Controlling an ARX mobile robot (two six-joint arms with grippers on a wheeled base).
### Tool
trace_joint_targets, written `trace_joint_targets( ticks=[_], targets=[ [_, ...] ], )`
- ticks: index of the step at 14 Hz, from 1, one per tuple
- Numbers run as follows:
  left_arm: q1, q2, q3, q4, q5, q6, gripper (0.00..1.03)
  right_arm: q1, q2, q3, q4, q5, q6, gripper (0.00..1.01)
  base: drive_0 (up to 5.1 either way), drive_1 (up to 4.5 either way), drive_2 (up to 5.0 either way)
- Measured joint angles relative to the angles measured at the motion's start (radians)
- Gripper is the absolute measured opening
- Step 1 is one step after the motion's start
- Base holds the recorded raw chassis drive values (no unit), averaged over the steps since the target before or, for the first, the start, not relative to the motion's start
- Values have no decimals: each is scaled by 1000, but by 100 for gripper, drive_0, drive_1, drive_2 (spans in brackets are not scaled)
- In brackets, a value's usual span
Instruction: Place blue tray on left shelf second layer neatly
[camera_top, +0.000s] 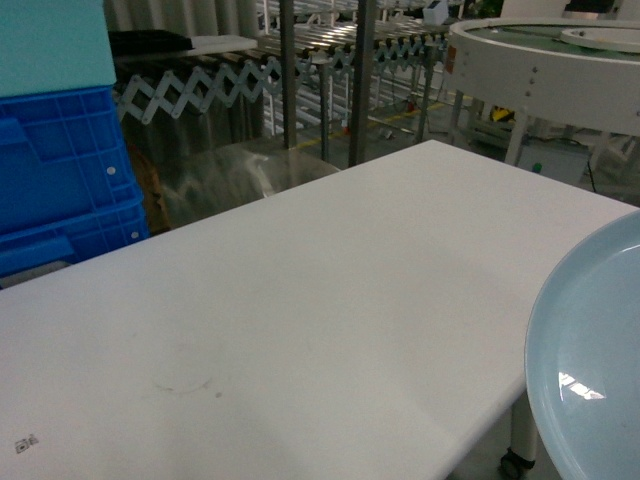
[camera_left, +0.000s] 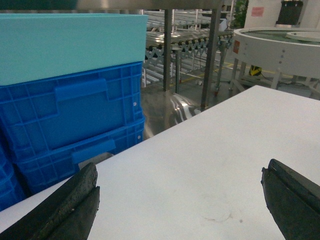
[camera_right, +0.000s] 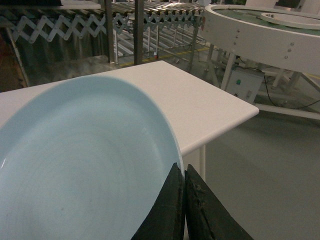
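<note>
Pinching the glossy, shallow round blue tray (camera_right: 85, 160) at its rim, right gripper (camera_right: 184, 200) holds it at 4 o'clock in head view, beside the matte white table (camera_top: 300, 300). Left gripper (camera_left: 180, 200): jaws spread wide.

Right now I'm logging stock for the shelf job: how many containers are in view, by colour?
Pale blue tray, pinched at its rim by the right gripper: 1
Teal bin: 1
Dark-blue crates under the bin: at least 2
Total: at least 4
</note>
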Motion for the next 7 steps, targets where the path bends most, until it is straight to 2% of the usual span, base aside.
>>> trace_joint_targets(
  ticks=[7],
  targets=[
    [0,0,0,0,0,0,98,0,0,0,0,0,0,2,-161,-161,-161]
  ],
)
